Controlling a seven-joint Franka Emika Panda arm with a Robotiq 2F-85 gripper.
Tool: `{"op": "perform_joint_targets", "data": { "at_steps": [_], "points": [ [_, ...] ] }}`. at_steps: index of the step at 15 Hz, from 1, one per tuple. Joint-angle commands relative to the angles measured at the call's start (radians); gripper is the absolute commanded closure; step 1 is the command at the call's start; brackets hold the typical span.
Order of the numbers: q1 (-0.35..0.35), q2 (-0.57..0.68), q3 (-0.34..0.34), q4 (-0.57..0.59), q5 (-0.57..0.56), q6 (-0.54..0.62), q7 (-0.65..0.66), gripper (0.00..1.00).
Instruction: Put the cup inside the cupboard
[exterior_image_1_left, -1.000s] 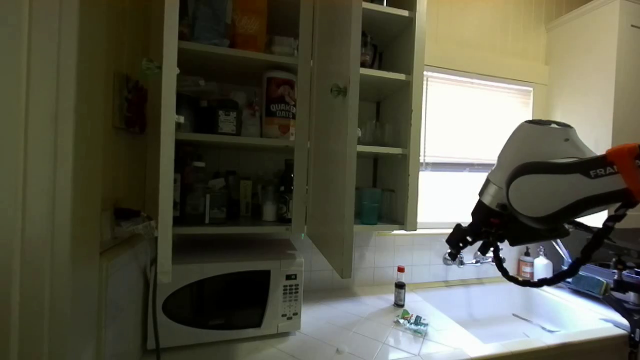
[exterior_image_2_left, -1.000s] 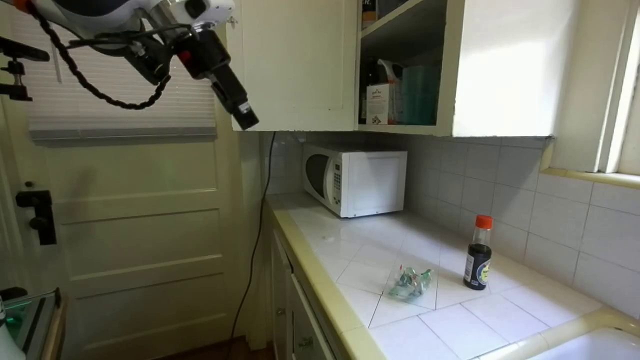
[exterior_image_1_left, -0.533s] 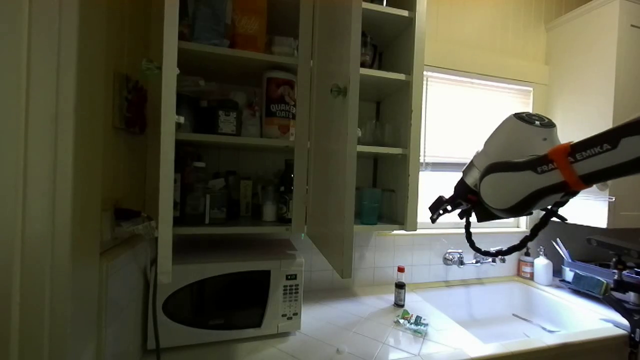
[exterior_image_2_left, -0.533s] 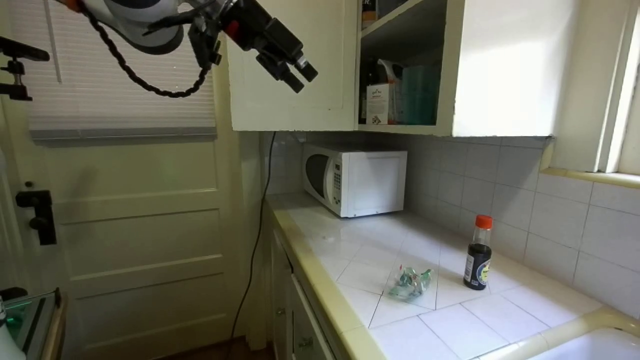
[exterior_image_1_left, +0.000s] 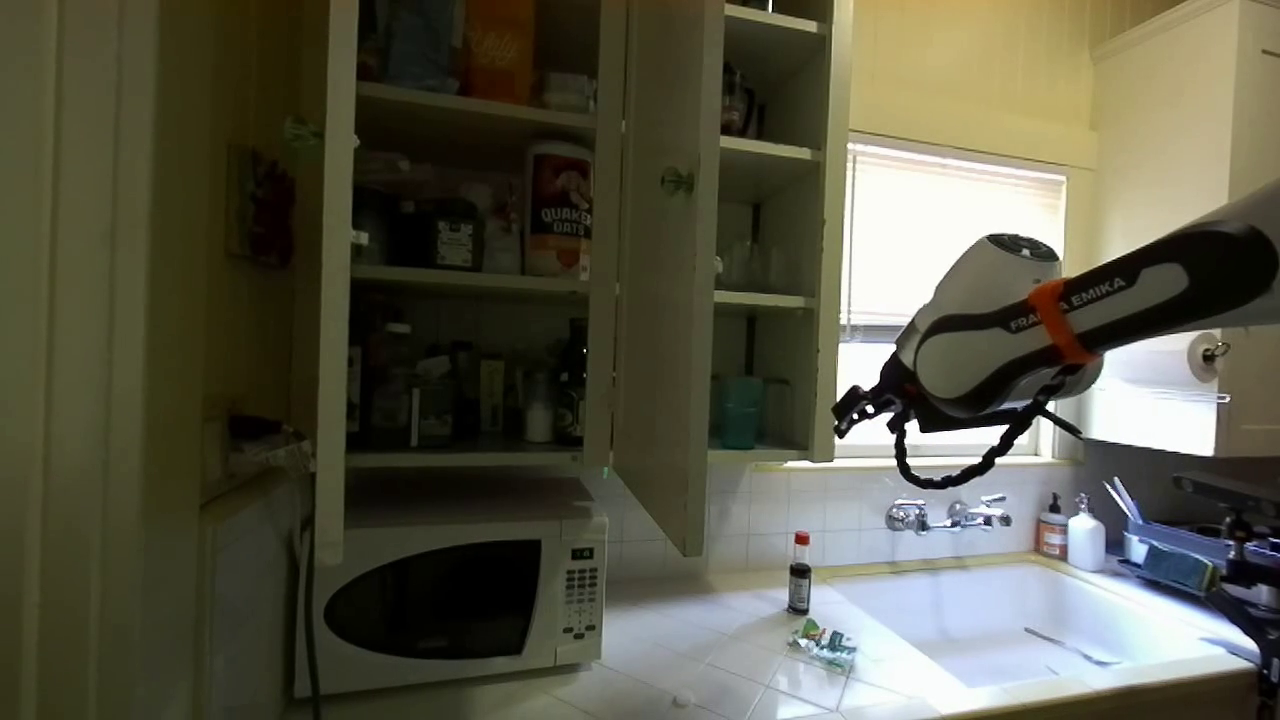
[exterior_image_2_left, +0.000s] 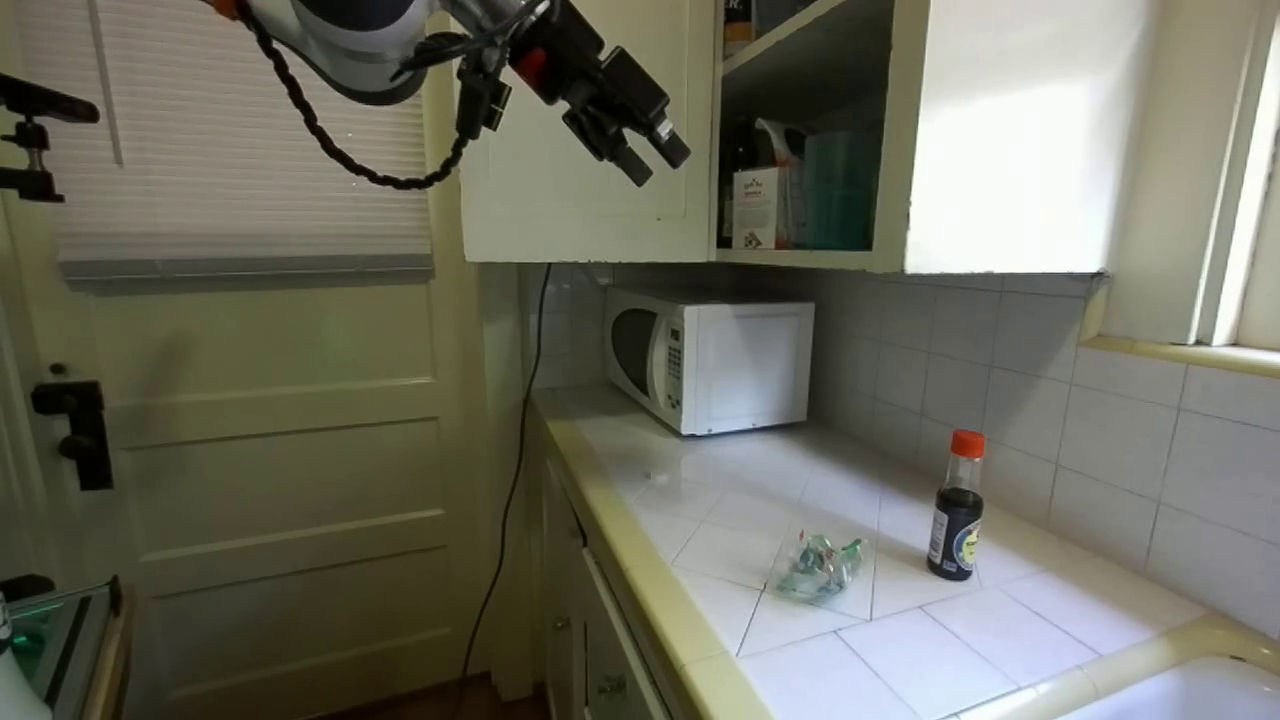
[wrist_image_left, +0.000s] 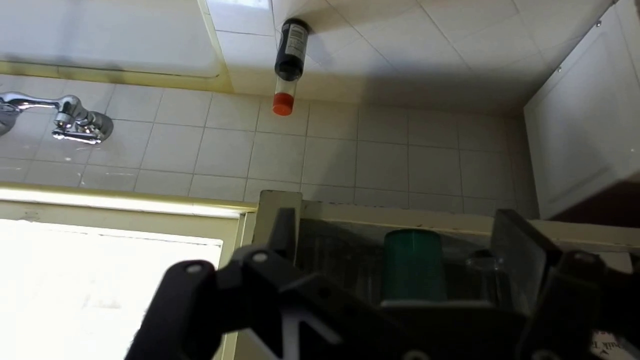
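Observation:
The white cupboard (exterior_image_1_left: 665, 330) hangs on the wall with its doors open; it also shows in an exterior view (exterior_image_2_left: 1020, 130) and in the wrist view (wrist_image_left: 350, 212). A teal cup (exterior_image_1_left: 740, 412) stands on its lowest right-hand shelf, also seen in an exterior view (exterior_image_2_left: 842, 190) and in the wrist view (wrist_image_left: 414, 265). My gripper (exterior_image_1_left: 865, 427) is open and empty, in front of the window side of the cupboard, at about the lowest shelf's height. It shows in an exterior view (exterior_image_2_left: 657, 163). In the wrist view the cup appears between the spread fingers (wrist_image_left: 395, 225), beyond them.
Clear glasses (exterior_image_1_left: 776, 408) stand beside the cup. An open cupboard door (exterior_image_2_left: 590, 130) juts out. A red-capped bottle (exterior_image_2_left: 957, 505) and a crumpled wrapper (exterior_image_2_left: 822, 566) lie below on the counter. The microwave (exterior_image_2_left: 750, 365), sink (exterior_image_1_left: 1000, 600) and faucet (exterior_image_1_left: 910, 515) are around.
My gripper has risen and moved towards the cupboard, leftwards in an exterior view and rightwards in an exterior view. Both fingers now show apart. The cup and other objects have not moved.

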Motion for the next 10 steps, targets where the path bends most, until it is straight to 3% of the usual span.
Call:
{"op": "perform_joint_targets", "data": {
  "at_steps": [1,6,10],
  "points": [
    [0.004,-0.004,-0.005,0.001,-0.001,-0.001,-0.001,0.00],
    [-0.016,0.161,0.005,0.110,-0.026,0.199,0.011,0.00],
    [-0.056,0.336,0.045,0.278,-0.079,0.215,0.050,0.00]
  ]
}}
